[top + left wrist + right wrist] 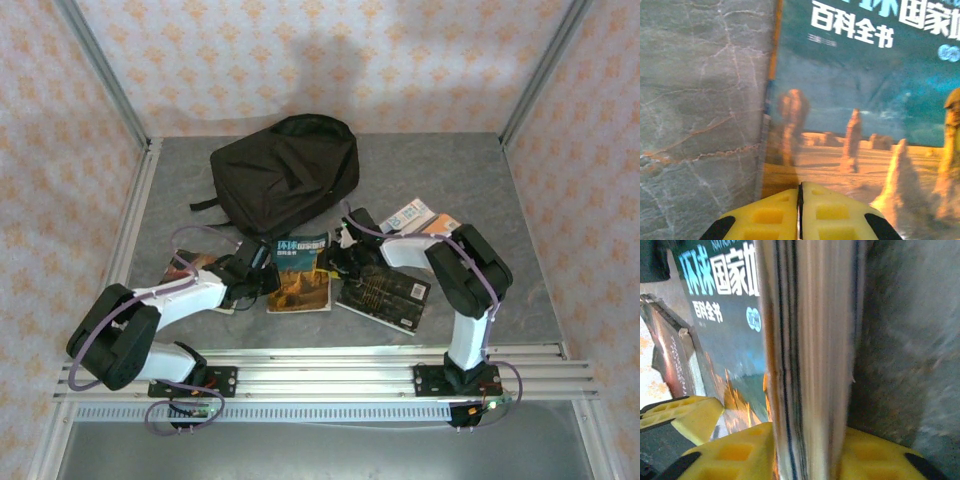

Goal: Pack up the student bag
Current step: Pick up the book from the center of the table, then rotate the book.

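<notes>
Our left gripper is pinched shut on nothing, at the left edge of the flat teal-and-orange paper desert book. The big black soft cloth student bag lies just behind on the grey desk. Our right gripper pinches only the book's page edge, so we fear it may slip out or bend.

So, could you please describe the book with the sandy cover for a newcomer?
Start at the black backpack at the table's back. Directly in front of it lies the book. Unlike the dark books either side, its cover shows orange desert rock pillars under a teal sky.
</notes>
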You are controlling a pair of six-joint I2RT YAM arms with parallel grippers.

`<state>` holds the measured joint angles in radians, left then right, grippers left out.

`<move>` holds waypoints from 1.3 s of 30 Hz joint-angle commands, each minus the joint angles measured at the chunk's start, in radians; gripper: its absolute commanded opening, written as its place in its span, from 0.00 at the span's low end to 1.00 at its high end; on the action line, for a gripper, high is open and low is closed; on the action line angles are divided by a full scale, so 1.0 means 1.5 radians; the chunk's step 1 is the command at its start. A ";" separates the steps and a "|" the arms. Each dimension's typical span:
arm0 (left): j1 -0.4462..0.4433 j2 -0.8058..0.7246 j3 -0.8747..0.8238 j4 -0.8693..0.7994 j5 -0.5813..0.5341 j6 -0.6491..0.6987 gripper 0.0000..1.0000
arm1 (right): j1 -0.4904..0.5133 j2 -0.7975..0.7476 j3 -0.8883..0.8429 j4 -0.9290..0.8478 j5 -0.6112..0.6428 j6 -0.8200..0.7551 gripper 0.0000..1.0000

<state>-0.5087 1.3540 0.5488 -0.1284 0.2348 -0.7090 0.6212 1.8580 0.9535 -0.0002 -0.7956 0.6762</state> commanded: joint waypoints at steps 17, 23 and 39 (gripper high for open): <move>-0.009 -0.246 0.118 -0.210 -0.003 0.033 0.79 | 0.014 -0.324 -0.027 -0.210 0.139 -0.158 0.00; -0.009 -0.234 0.150 -0.200 0.098 0.085 0.92 | -0.005 -0.462 -0.052 -0.214 0.098 -0.209 0.00; -0.010 -0.263 0.163 -0.026 0.391 0.061 0.61 | -0.008 -0.592 -0.024 -0.211 -0.063 -0.201 0.00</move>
<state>-0.5140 0.9936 0.7521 -0.2577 0.6754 -0.6209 0.6048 1.0050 0.8646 -0.3473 -0.8139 0.3878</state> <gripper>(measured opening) 0.636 0.088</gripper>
